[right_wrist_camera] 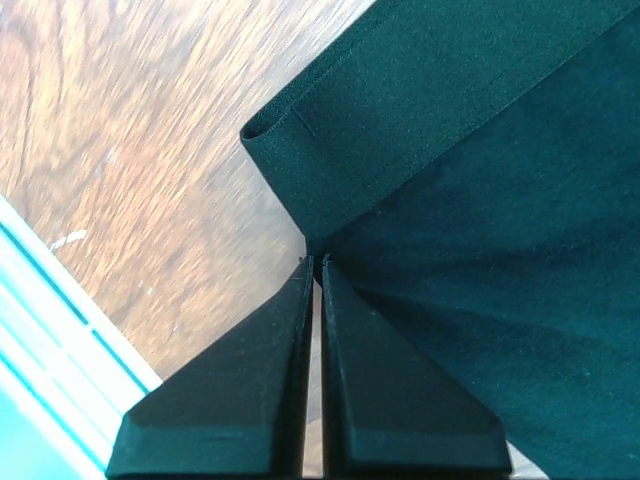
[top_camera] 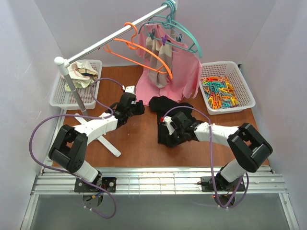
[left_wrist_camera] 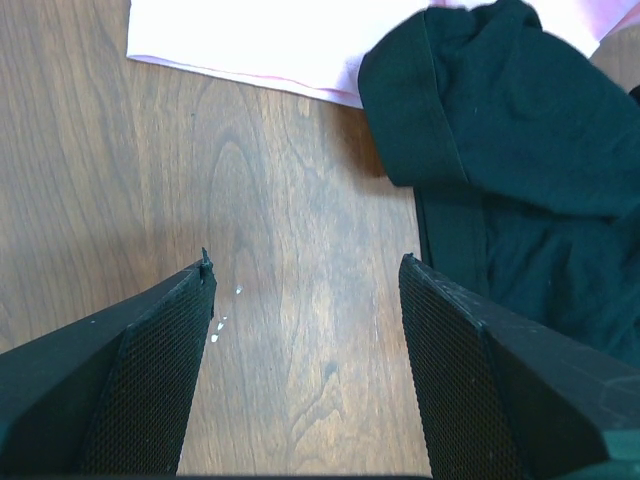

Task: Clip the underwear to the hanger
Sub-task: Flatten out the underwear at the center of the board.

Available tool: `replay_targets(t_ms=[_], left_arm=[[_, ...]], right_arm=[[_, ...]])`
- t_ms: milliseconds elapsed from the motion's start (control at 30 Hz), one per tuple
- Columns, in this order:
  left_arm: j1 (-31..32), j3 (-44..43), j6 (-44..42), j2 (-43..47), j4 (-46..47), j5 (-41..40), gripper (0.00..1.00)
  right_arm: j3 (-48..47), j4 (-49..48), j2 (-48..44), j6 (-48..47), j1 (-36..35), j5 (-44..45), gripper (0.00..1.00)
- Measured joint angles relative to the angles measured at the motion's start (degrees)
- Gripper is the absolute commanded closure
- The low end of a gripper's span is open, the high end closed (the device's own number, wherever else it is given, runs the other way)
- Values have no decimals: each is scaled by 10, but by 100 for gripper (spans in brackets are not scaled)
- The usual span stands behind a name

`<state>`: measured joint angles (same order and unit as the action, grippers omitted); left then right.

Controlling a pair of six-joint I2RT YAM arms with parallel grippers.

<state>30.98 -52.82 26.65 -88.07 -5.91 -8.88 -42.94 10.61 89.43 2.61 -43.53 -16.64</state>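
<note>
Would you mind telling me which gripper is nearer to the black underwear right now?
Right. The right gripper is shut on the underwear at its folded edge. The left gripper hangs open over the table, with the cloth just off to its right.

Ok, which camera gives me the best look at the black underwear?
Top external: the underwear lies almost whole in view, the right arm covering part. Left wrist catches only its folded edge; right wrist, a close-up hem at the shut right pincer.
</note>
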Motion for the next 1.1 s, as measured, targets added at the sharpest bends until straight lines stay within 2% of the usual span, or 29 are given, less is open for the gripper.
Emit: replay_targets(t_ms=[333, 533, 833, 1100], left_arm=[[0, 11, 6, 8, 4, -2, 34], [0, 12, 11, 14, 4, -2, 34], [0, 18, 19, 30, 3, -4, 34], [0, 36, 19, 61, 3, -13, 34]], right_arm=[[13, 83, -65, 4, -10, -31, 99], [-5, 113, -99, 4, -11, -9, 99], [-113, 84, 31, 4, -10, 14, 99], [-112, 61, 83, 2, -8, 16, 99]])
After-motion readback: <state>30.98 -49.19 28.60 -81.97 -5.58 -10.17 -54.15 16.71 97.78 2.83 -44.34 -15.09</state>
